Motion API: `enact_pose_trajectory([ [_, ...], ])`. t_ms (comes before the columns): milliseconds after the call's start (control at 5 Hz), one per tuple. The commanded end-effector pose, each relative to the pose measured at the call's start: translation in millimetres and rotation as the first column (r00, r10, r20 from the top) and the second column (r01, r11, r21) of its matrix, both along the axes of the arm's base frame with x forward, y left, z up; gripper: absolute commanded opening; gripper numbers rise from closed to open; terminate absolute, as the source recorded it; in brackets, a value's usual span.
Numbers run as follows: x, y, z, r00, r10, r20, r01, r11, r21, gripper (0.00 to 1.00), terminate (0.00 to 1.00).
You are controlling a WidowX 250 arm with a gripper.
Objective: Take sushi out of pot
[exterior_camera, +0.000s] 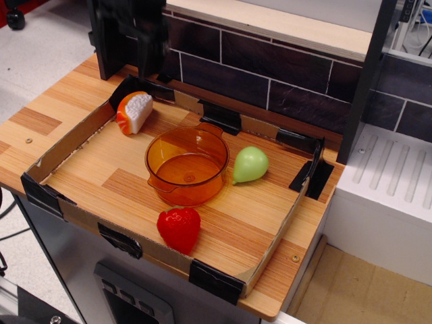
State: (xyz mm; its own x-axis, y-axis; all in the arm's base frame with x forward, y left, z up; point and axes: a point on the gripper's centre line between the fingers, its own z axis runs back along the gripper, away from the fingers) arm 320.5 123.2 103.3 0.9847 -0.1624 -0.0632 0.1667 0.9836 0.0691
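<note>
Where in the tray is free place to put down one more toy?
Bare wood lies left of the pot, below the sushi, and right of the strawberry, below the pear. It is crowded between pot and pear, which nearly touch.

No readable text, label, brand, number or sign is showing anywhere in the frame.
</note>
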Motion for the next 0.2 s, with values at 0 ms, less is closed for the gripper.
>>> enact_pose_trajectory([
  [0, -18.5, -0.9, 99.4, 0.992, -0.032, 0.121, 0.045, 0.994, -0.102, 1.00, 1.00],
])
